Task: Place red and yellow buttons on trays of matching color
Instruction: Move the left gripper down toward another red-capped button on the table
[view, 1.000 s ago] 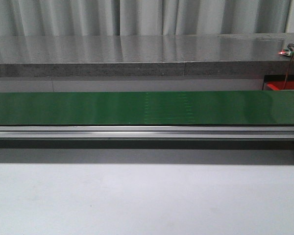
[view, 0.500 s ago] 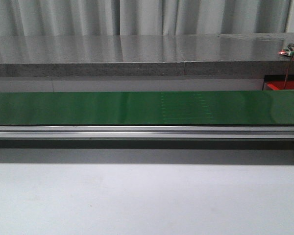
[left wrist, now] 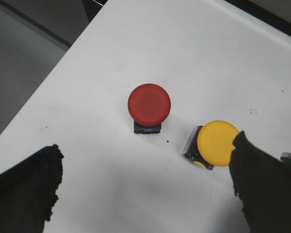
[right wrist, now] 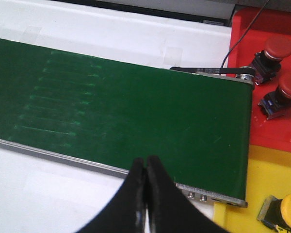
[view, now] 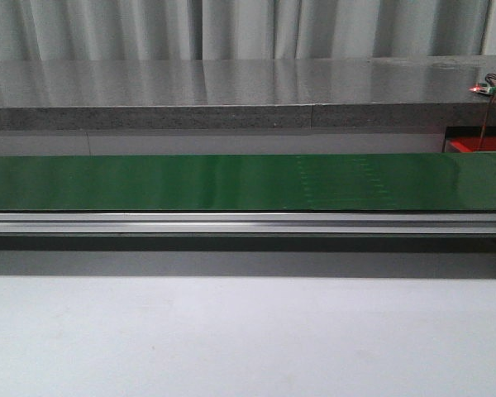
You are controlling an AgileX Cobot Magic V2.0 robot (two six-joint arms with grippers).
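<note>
Your left tool (left wrist: 145,194) hangs with its fingers spread wide over the white surface (left wrist: 194,53). A red button (left wrist: 149,104) sits at frame centre between them, with a yellow button (left wrist: 217,143) just right of it, beside one finger. Your right tool (right wrist: 145,187) is pressed together on nothing above the green belt (right wrist: 136,111). Two red buttons (right wrist: 281,90) rest on the red tray (right wrist: 281,141) at upper right, and a yellow one (right wrist: 288,208) on the yellow tray (right wrist: 262,170) below.

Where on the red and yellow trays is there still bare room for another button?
The red plastic tray has two red mushroom buttons crowding its edge beside the green conveyor belt; the strip nearer the yellow tray is bare. The yellow tray holds one yellow button; the stretch between it and the red tray is free.
</note>
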